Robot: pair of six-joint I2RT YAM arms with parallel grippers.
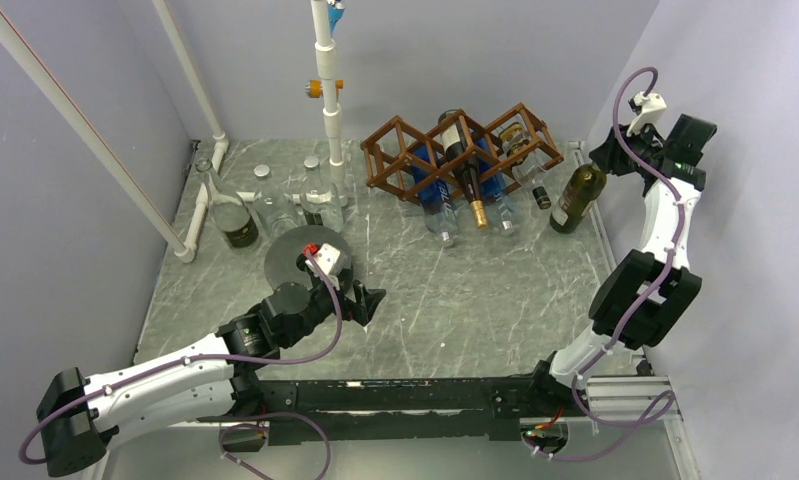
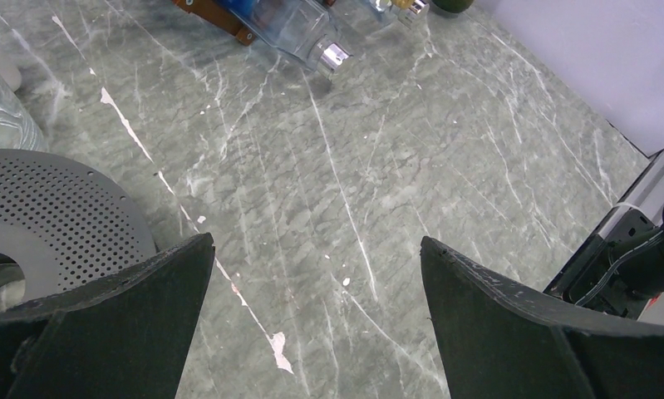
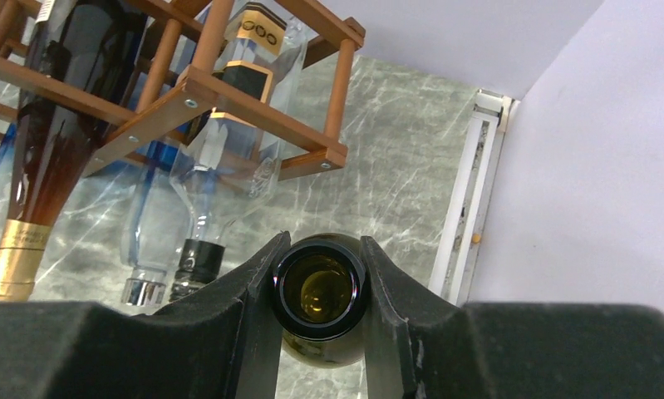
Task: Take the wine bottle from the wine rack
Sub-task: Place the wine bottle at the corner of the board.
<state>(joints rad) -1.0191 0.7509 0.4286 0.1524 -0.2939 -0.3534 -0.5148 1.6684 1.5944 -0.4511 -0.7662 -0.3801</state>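
The wine bottle [image 1: 576,200] is olive-green with an open mouth [image 3: 321,288]. It is tilted just off the right end of the brown wooden wine rack [image 1: 387,137], outside its cells. My right gripper [image 1: 605,160] is shut on the bottle's neck, one finger on each side of the rim [image 3: 324,241]. I cannot tell whether its base touches the table. The rack [image 3: 197,86] holds a dark bottle with gold foil [image 1: 468,175], blue bottles [image 1: 432,195] and a clear bottle [image 3: 245,141]. My left gripper [image 1: 370,300] hangs open over bare marble [image 2: 316,241], far from the rack.
A grey perforated disc [image 1: 297,256] lies by the left gripper. Clear glass bottles and a dark round flask [image 1: 237,224] stand at the back left near a white pipe post [image 1: 330,110]. The right wall and a table-edge rail [image 3: 469,208] are close to the held bottle.
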